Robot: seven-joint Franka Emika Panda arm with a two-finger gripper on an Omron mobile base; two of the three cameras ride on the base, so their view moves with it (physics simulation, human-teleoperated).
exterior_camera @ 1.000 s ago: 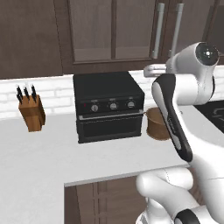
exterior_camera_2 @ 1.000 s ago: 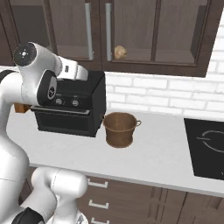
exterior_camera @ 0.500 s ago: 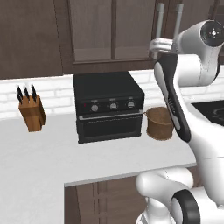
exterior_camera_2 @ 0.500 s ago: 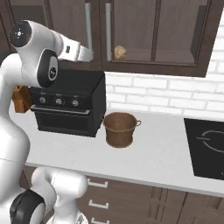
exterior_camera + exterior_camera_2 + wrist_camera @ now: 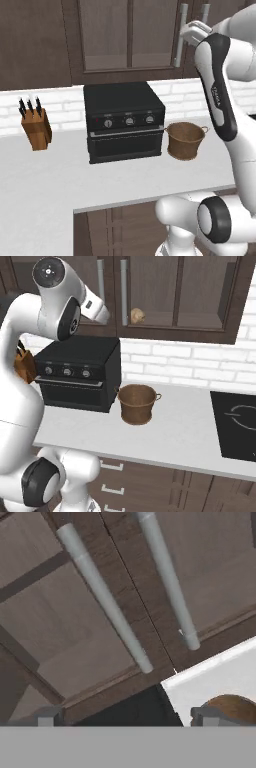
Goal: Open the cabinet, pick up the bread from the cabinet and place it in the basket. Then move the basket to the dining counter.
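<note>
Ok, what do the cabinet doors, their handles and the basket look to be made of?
Cabinet doors: dark brown wood frames with visible grain, around see-through panels, probably glass, since the bread shows behind. Handles: smooth matte silver-grey bars, likely metal. Basket: brown with a faint woven texture, probably wicker.

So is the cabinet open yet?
Shut. The cabinet doors sit flush, both handles side by side; the bread is behind glass.

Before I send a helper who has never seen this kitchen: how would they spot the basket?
Find the black countertop oven on the white worktop under the dark wall cabinets. The basket stands just right of it: small, round, brown and woven, with loop handles, unlike the blocky knife block on the oven's other side.
</note>
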